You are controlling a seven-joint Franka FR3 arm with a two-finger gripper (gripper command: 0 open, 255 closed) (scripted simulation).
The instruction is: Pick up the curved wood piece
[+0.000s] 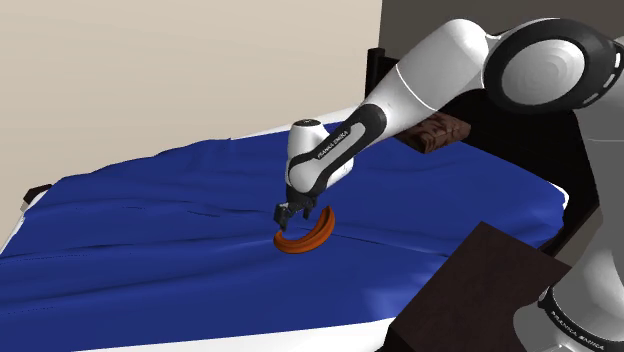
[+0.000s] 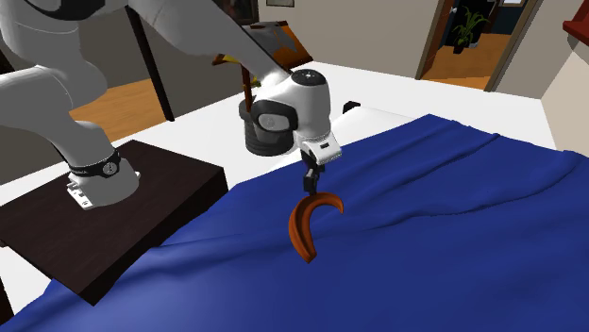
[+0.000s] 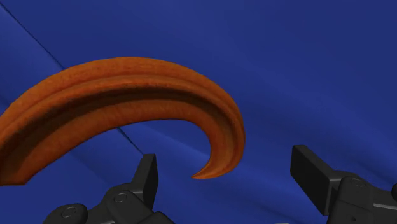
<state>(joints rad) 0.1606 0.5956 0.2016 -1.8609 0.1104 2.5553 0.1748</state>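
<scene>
While the white arm (image 1: 420, 80) bends down over the bed, the claw (image 1: 290, 213) hangs just above the curved wood piece (image 1: 305, 240), an orange-brown crescent resting on the blue bedcover (image 1: 150, 230) near the middle of the bed; in the shoulder view the piece sits at about five o'clock from the claw, and the dark stand (image 1: 480, 290) lies off at four o'clock; in the second exterior view the claw (image 2: 310, 184) stands at twelve o'clock over the piece (image 2: 302, 226), with the stand (image 2: 142, 207) at nine o'clock; in the wrist view the claw (image 3: 226, 165) is spread wide, and the pointed tip of the piece (image 3: 127, 89) lies between its fingers (image 3: 147, 178), touching neither; the bedcover (image 3: 305, 63) shows creased behind.
</scene>
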